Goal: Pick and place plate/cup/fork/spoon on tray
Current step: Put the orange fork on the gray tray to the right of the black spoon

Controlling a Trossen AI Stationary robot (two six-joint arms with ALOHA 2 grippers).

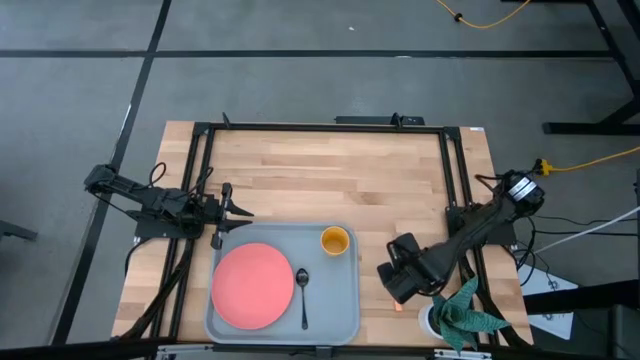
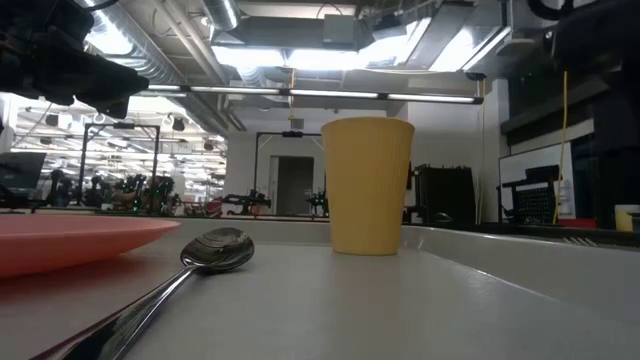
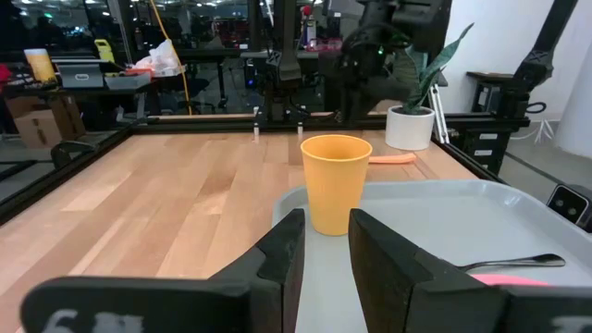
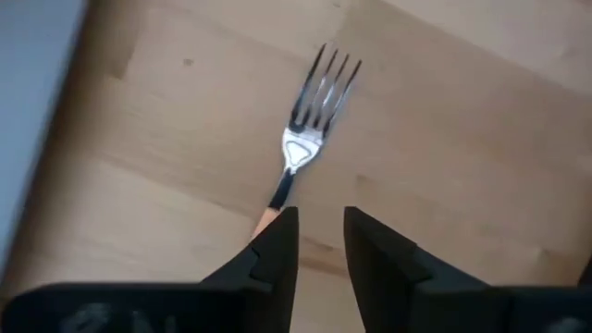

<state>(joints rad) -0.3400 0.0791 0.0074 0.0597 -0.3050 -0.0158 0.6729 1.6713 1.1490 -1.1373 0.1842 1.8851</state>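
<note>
The grey tray lies at the table's near edge. On it lie the coral plate and, to the plate's right, the dark spoon. The orange-yellow cup stands upright in the tray's far right corner. The fork lies flat on the wood to the right of the tray, tines away from its orange handle. My right gripper hovers over the handle, fingers nearly together, touching nothing. My left gripper waits at the tray's far left corner, fingers nearly together and empty, facing the cup.
A white pot with a green plant stands at the near right corner, close beside my right arm. Black rails run along the table's left, right and far sides. Bare wood lies beyond the tray.
</note>
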